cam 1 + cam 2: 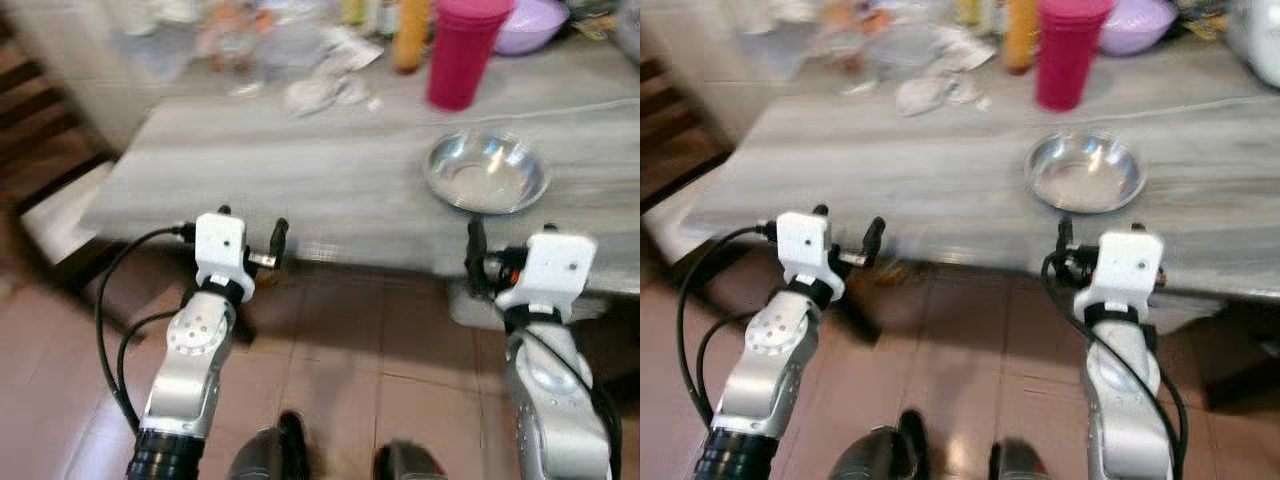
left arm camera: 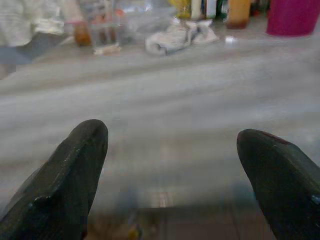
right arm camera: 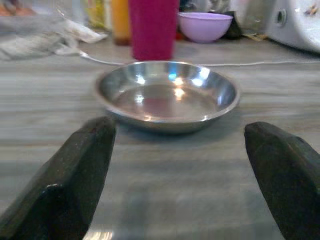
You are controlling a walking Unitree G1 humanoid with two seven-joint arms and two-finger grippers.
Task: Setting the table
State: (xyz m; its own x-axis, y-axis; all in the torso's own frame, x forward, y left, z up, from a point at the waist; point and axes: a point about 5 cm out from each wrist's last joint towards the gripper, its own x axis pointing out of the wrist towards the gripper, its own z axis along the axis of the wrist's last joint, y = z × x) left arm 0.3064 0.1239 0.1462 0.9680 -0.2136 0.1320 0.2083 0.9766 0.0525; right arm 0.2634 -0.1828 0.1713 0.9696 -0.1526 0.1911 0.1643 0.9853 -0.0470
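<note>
Steel bowl (image 1: 487,171): round, shallow, polished, empty, lying on the right part of the grey wood-grain table (image 1: 300,170), close to the near edge. Left eye view: bare tabletop extends from the bowl to the table's left edge; clutter lines the far side, including a magenta tumbler (image 1: 465,50) just beyond the bowl, a lilac bowl (image 1: 530,24) behind it, an orange bottle (image 1: 411,34) and crumpled paper (image 1: 325,80). The left gripper (image 1: 253,232) and right gripper (image 1: 470,250) hover at the near edge over the tiled floor (image 1: 340,360), well apart from each other. Right eye view: the bowl (image 1: 1085,172) sits just beyond the right gripper (image 1: 1064,244). Left wrist view: the two black fingers (image 2: 70,180) stand wide apart, with bare tabletop between them. Right wrist view: the fingers (image 3: 75,180) likewise stand apart, gripping nothing; the bowl (image 3: 166,95) lies between and beyond them, its rolled rim reflecting light, and a thin white cable (image 3: 260,63) crosses the table behind it.
</note>
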